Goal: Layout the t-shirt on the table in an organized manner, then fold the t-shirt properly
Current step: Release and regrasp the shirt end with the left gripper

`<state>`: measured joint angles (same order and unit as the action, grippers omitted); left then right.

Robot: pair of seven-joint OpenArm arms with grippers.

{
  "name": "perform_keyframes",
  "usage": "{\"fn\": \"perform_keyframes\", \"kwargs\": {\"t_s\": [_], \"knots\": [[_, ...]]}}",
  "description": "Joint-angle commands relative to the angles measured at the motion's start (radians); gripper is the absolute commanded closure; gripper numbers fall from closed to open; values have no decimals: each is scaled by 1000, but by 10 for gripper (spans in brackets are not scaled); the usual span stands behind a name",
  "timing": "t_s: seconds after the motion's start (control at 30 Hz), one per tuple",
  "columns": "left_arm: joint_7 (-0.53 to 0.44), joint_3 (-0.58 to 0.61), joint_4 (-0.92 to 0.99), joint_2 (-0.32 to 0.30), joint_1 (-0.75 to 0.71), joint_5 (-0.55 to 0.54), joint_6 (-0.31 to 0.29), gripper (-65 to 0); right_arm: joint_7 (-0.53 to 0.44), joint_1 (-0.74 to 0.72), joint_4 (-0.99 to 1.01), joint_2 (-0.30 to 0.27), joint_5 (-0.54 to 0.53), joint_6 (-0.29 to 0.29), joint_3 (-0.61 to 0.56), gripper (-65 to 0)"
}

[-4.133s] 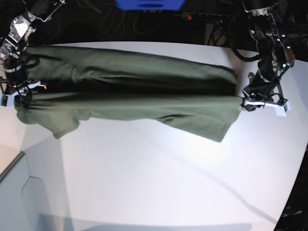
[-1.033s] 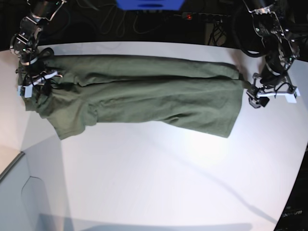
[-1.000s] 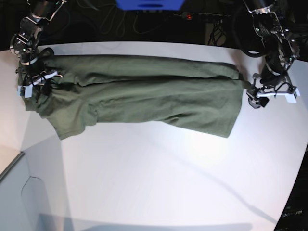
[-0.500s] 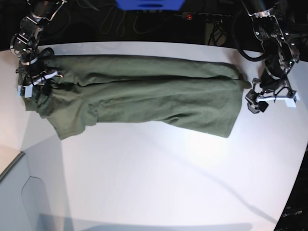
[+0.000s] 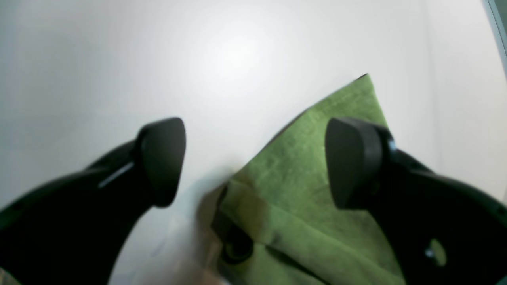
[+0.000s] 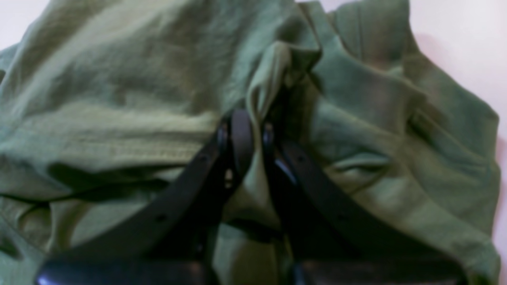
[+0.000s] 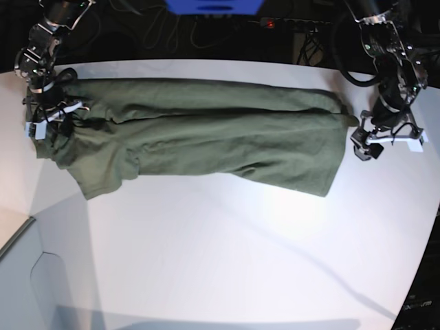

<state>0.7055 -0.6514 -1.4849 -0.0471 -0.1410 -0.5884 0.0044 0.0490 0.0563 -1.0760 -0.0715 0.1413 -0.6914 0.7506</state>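
Green t-shirt point(image 7: 227, 141) lies as a long crosswise band on white table point(image 7: 227, 254), its near end just inward of left gripper point(image 7: 366, 134), jaws spread wide and empty; right gripper point(image 6: 255, 134) pinches cloth at the other end.

Observed premises are consistent with a robotics lab or similar test station: two black, cable-strung robot arms point(image 7: 393, 75) are stationed over a large, smooth white table point(image 7: 227, 254) with a curved edge.
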Motion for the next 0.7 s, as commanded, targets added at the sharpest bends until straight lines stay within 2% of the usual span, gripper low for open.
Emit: {"fn": "perform_keyframes", "kwargs": {"t_s": [0.0, 0.47, 0.67], "knots": [[-17, -5, -13, -9, 8, -11, -4, -532, 25, 1, -3, -4, 14, -7, 1, 0], [-17, 0, -13, -9, 21, -11, -4, -532, 25, 1, -3, -6, 14, -7, -6, 0], [-11, 0, -12, -4, 39, -9, -4, -534, 25, 3, -8, -6, 14, -7, -6, -137]]}}
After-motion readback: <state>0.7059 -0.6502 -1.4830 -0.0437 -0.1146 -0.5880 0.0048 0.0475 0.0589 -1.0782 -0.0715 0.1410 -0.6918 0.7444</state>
